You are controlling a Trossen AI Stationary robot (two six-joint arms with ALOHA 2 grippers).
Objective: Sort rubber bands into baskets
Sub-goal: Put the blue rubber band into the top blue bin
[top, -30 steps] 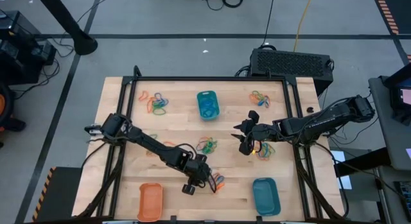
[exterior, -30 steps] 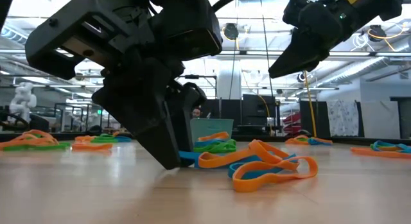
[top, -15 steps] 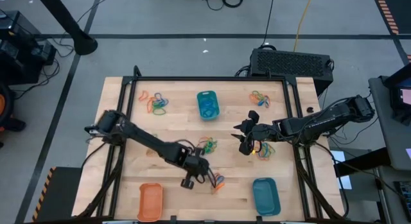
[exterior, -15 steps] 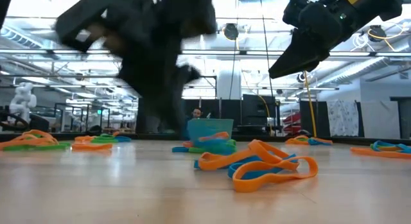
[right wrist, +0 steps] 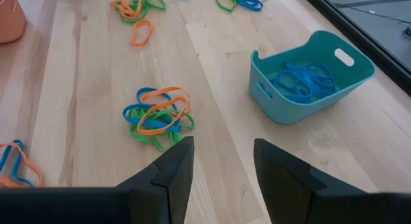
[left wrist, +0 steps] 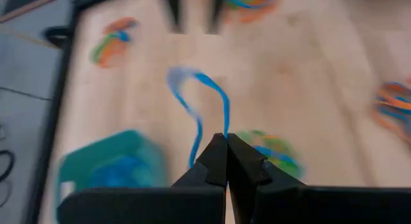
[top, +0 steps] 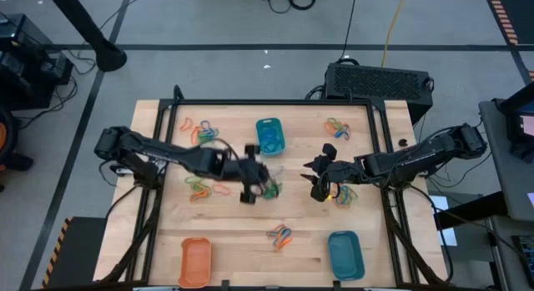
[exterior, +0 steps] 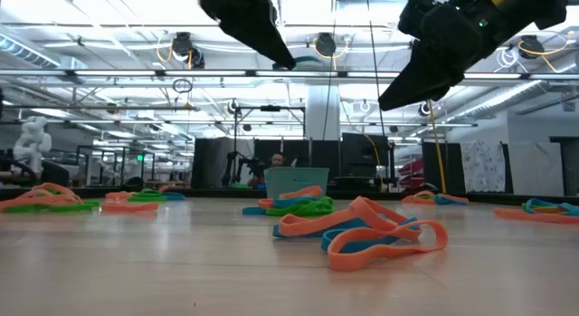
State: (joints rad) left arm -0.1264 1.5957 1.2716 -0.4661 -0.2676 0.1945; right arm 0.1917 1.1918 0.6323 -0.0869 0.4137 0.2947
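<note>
A blue rubber band (left wrist: 204, 115) is pinched between the closed fingers of the left tool (left wrist: 225, 150), and it is seen dangling as a long loop in the left wrist view. That tool (top: 254, 181) is held above the middle of the desk (top: 234, 233), just short of the teal basket (top: 269, 135) at the far edge, which is already loaded with blue bands. In the low view the left tool (exterior: 271, 44) is carried high, well clear of the wood.

The right tool (top: 321, 184) is held with its fingers apart and nothing between them, hovering right of centre beside a small heap of bands (top: 344, 193). Its spread fingers (right wrist: 168, 169) are shown in the right wrist view, with a green, orange and blue cluster (right wrist: 157, 118) lying on the desk just beyond them and the far teal basket (right wrist: 311, 76) off to one side.

More mixed piles are scattered about: one at the far left (top: 203, 132), one at the far right (top: 337, 128), one left of centre (top: 204, 188), and one near the front (top: 281, 235). At the front edge an orange basket (top: 194, 262) is placed on the left and a second teal basket (top: 345, 253) on the right.
</note>
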